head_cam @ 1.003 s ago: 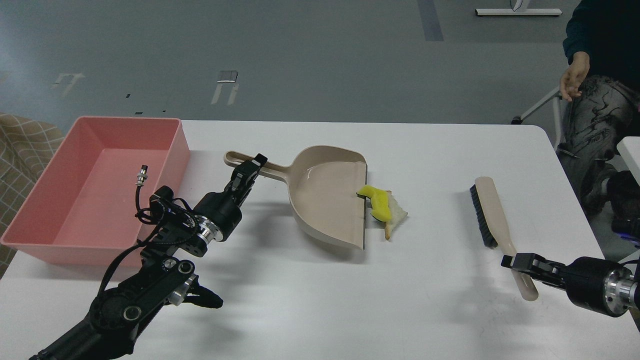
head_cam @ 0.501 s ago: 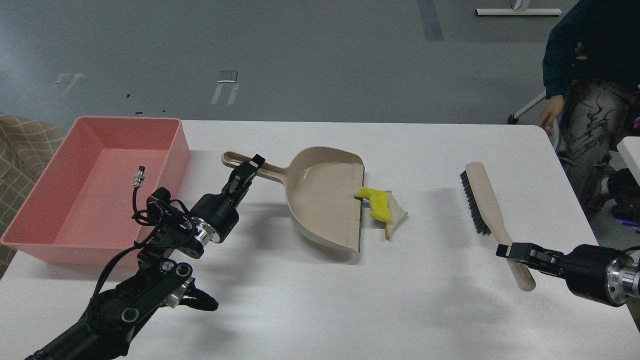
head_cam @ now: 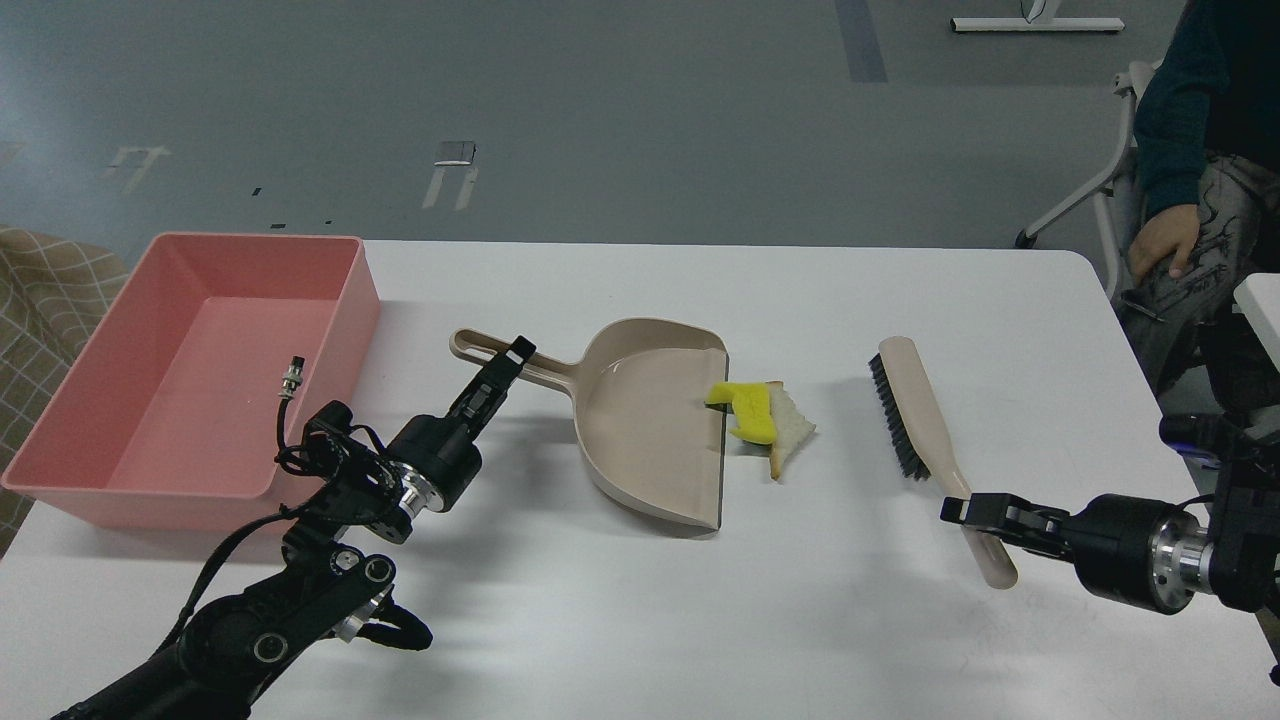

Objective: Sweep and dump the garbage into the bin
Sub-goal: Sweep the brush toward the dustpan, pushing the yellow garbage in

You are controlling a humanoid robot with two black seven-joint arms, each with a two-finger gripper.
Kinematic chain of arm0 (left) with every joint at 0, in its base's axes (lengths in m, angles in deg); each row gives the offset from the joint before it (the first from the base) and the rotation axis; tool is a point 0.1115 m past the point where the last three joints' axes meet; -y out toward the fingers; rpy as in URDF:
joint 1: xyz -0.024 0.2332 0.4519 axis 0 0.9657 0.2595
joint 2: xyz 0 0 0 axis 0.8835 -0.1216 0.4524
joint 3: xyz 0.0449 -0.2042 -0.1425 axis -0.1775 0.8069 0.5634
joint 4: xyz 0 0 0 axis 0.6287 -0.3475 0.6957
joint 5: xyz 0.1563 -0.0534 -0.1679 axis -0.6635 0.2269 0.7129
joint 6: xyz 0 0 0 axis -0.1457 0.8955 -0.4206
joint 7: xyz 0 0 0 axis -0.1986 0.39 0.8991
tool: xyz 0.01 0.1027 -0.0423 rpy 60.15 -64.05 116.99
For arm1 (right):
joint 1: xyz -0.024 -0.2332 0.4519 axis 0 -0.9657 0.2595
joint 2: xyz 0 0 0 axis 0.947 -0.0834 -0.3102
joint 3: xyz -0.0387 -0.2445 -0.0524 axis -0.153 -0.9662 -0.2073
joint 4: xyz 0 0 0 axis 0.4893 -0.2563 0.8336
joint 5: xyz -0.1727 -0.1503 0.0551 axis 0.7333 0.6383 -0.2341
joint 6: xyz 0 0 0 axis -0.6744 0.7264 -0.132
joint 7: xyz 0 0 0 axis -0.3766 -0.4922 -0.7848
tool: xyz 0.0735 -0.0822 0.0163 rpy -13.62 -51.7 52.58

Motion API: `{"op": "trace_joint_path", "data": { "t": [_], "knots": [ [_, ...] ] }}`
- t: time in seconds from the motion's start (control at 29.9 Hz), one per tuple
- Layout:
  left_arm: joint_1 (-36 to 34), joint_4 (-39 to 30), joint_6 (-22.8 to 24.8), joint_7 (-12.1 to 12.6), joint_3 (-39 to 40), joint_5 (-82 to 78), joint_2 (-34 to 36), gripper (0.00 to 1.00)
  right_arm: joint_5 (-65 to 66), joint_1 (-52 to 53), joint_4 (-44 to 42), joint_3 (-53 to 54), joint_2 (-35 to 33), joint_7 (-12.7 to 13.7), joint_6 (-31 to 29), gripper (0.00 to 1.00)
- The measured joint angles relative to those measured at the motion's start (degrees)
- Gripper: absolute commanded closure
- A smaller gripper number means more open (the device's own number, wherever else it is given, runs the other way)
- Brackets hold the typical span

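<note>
The beige dustpan [head_cam: 650, 420] lies on the white table [head_cam: 640, 600] with its open lip facing right. My left gripper [head_cam: 503, 362] is shut on the dustpan's handle [head_cam: 520, 362]. The yellow sponge piece [head_cam: 748, 408] lies across the dustpan's lip. The white bread slice [head_cam: 792, 430] lies just right of it on the table. My right gripper [head_cam: 968, 510] is shut on the handle of a beige brush [head_cam: 915, 410] with black bristles facing left, a short way right of the scraps. The salmon-pink bin [head_cam: 190, 370] stands at the far left.
A seated person [head_cam: 1200, 200] is beyond the table's right edge, with a chair frame [head_cam: 1090, 195] beside them. A checked cloth [head_cam: 40, 300] shows left of the bin. The table's right edge is close to my right arm.
My right gripper has carried the brush leftward, closer to the scraps. The dustpan has lowered slightly under my left gripper. The person at right has shifted.
</note>
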Motion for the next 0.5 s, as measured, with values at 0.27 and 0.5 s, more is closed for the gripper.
{"op": "trace_joint_path", "data": {
  "t": [0.27,0.5],
  "knots": [
    [-0.2,0.0,-0.1,0.0,0.0,0.0,0.0,1.0,0.0,0.9,-1.5,-0.3,5.8,0.1,-1.3,1.0],
    [-0.4,0.0,-0.1,0.0,0.0,0.0,-0.1,1.0,-0.9,6.8,-6.5,-6.0,14.0,-0.2,-1.9,1.0]
  ]
}}
